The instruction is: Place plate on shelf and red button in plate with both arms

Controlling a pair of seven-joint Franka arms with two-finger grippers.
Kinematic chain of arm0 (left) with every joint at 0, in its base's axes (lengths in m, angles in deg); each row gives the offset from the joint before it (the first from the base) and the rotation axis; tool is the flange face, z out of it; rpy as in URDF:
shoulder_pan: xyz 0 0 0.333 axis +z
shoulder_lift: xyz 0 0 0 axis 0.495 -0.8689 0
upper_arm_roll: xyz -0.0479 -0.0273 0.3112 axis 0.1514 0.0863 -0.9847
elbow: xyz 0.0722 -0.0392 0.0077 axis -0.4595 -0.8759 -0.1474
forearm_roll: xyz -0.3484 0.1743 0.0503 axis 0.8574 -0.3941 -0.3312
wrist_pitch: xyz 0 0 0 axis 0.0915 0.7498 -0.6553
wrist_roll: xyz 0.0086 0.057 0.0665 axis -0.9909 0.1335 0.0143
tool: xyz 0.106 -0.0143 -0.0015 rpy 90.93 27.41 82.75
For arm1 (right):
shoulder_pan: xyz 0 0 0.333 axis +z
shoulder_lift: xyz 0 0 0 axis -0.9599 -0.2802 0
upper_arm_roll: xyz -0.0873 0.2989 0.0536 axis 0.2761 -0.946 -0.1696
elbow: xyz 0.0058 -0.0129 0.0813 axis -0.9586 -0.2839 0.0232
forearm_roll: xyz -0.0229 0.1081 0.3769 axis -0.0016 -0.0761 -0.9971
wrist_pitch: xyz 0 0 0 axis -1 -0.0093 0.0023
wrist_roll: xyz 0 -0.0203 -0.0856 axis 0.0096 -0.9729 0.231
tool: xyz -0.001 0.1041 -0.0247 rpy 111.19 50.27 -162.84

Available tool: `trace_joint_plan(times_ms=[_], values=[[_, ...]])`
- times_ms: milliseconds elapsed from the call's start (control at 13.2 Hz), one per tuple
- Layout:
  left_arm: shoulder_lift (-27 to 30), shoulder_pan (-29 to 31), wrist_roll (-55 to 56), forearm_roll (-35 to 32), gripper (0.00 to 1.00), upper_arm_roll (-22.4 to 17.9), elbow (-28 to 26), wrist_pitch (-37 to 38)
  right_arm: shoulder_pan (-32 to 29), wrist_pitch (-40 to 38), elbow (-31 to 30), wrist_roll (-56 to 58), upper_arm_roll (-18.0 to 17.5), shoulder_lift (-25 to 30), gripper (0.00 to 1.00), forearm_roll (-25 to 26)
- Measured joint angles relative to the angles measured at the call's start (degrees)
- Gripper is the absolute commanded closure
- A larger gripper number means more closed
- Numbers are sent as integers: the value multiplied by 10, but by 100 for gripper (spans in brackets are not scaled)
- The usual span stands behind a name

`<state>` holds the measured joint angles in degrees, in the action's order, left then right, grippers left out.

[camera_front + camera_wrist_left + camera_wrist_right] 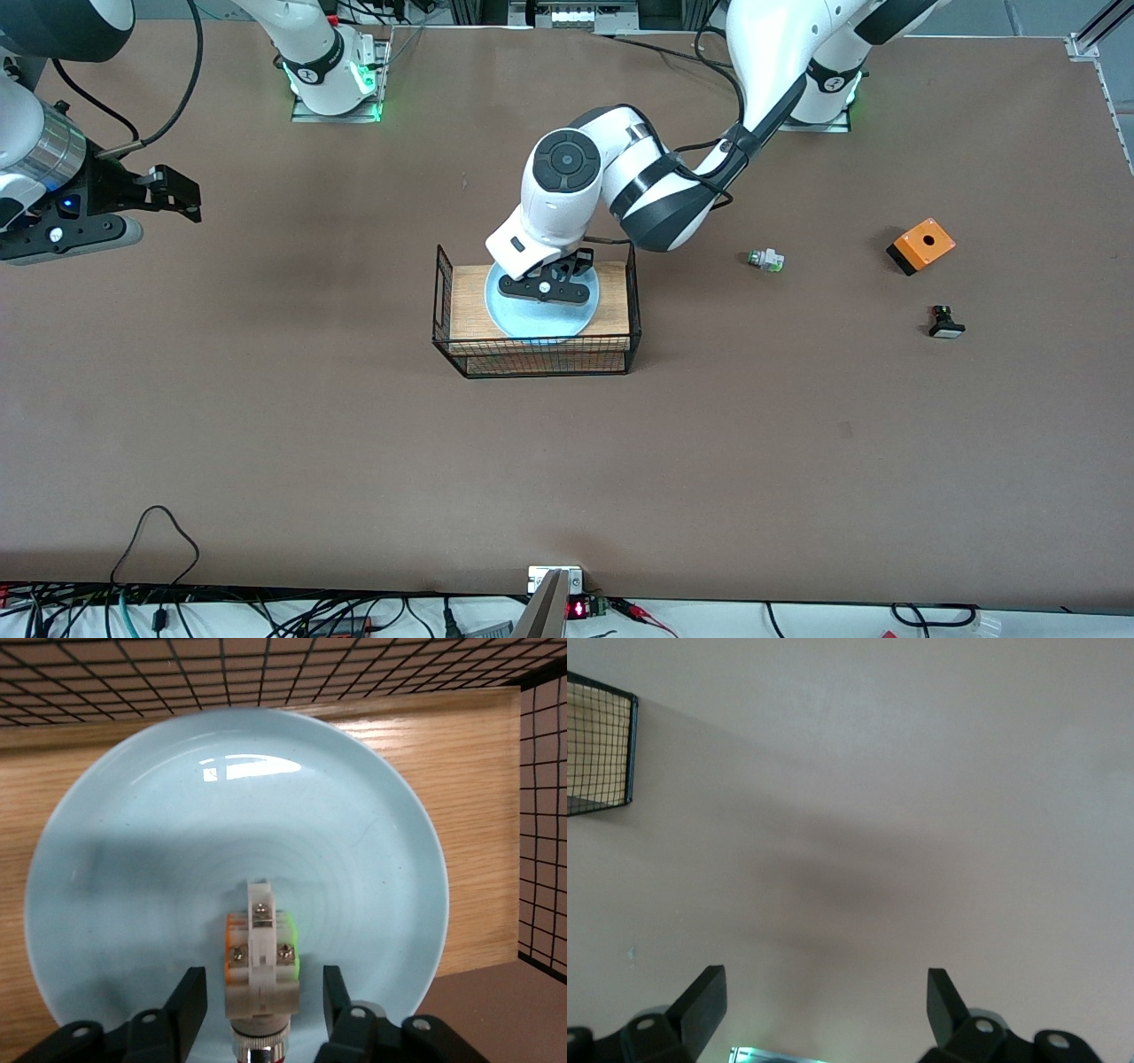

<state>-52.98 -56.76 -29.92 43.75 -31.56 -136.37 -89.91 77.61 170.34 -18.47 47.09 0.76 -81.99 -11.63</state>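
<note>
The pale blue plate [532, 323] lies flat on the wooden floor of the black wire basket [532, 368] at the middle of the table. My left gripper [545, 288] reaches down into the basket, over the plate. In the left wrist view the red button [261, 948] rests on the plate [239, 815]; its white body has an orange side and a green side, and its metal collar and red cap sit toward the wrist. The left gripper [261, 979] is open, with a gap between each finger and the button. My right gripper [182, 199] waits open over bare table at the right arm's end, holding nothing [826, 979].
A white-and-green part [765, 260] lies beside the basket toward the left arm's end. Farther that way stand an orange box [921, 245] and, nearer the front camera, a black button with a white cap [945, 322]. A basket corner [602, 744] shows in the right wrist view.
</note>
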Motion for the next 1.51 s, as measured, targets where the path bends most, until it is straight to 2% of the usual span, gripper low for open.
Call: trace_joint_plan(times_ms=[227,453,831,1058,1511], values=[[7,3,0,-1,0,0,19,11,0,-12,0,0,0,-1,0,0],[53,25,0,-4,0,-2,36,58,0,-13,0,0,-1,-1,0,0],[145,129,-1,-4,0,-2,38,143,0,-13,0,0,-1,-1,0,0],[173,177,-25,-5,0,-3,38,211,1,-13,1,0,-2,-1,0,0],[198,295,-151,-5,0,-4,38,277,1,-13,1,0,-2,-1,0,0]])
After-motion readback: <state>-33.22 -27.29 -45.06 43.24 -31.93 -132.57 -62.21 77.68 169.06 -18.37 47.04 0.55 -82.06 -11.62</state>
